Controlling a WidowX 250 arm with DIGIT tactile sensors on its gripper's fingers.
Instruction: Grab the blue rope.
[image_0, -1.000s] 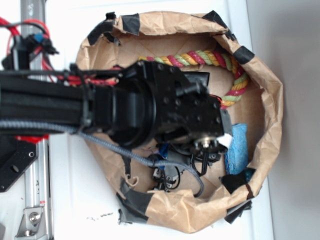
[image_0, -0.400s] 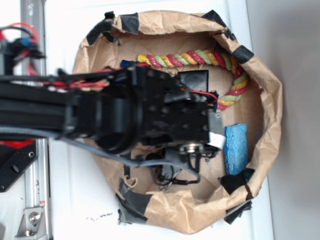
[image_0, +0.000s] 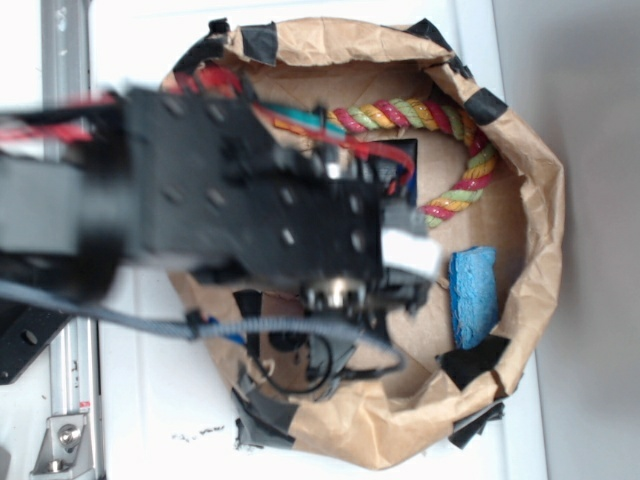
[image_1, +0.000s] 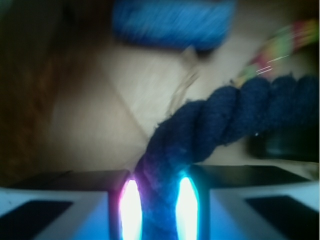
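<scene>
Wrist view: the blue rope (image_1: 210, 127) is being clamped between the two lit pads (image_1: 131, 207) of the hand (image_1: 156, 210), w/ the jaws closed narrow on the rope's near end; the rest is arching up and to the right over the brown paper floor. Exterior view: the arm (image_0: 200, 210), blurred, is being held over the paper bag (image_0: 520, 180) on the white surface (image_0: 140, 60). A multicolour rope (image_0: 440, 120) is lying along the bag's back wall; a blue sponge (image_0: 473, 295) is resting near the right wall, apart from both ropes.
</scene>
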